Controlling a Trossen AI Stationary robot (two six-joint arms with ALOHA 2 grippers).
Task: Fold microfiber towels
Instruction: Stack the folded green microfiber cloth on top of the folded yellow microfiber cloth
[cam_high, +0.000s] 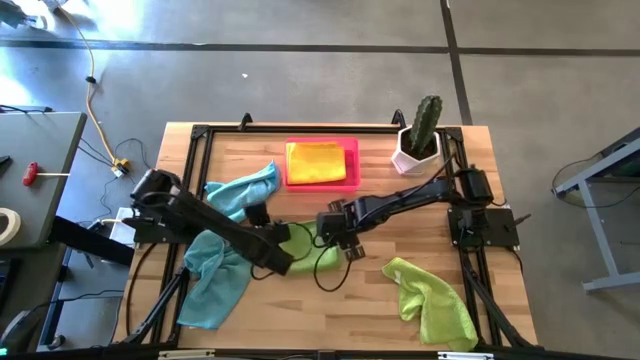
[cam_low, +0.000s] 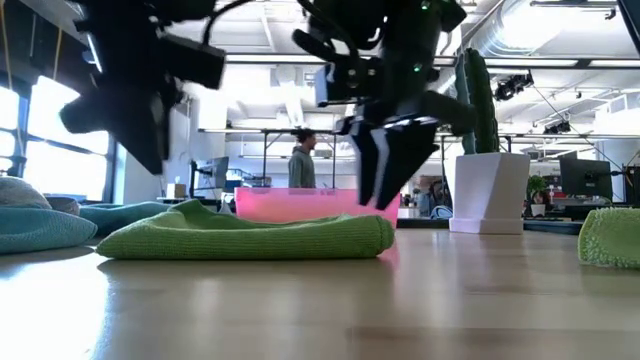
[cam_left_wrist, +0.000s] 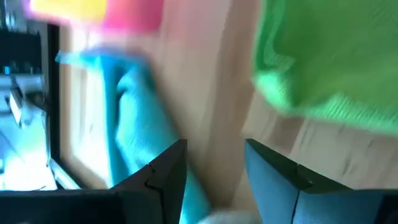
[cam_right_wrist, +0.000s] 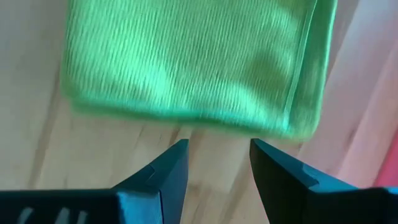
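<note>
Towels, five counted on the wooden surface (cam_high: 330, 310): two teal, two lime green, one yellow. Yellow towel (cam_high: 316, 162), folded flat, lay in the pink tray (cam_high: 352, 166) at the far middle of the surface, its long axis running left-right with the tray's. First teal towel (cam_high: 243, 191), crumpled, lay just left of the tray; second teal towel (cam_high: 212, 282), also crumpled, stretched from mid-left toward the near left edge, long axis running near-far. Folded green towel (cam_high: 312, 248) lay at centre, a flat layered slab in the low view (cam_low: 250, 237), long axis left-right, one corner beside the tray. Second green towel (cam_high: 432, 302), rumpled, lay at near right, long axis slanting toward the near right corner. Arms, two. Left end effector (cam_high: 283, 262) sat at the folded green towel's left end, fingers (cam_left_wrist: 163, 175) parted with a narrow gap, holding nothing. Right end effector (cam_low: 382, 168) hung just above that towel's right end, fingers (cam_right_wrist: 163, 171) likewise narrowly parted over bare wood, empty. Potted cactus (cam_high: 421, 135), one, white pot, far right. One person (cam_low: 302, 160) stood in the room behind.
</note>
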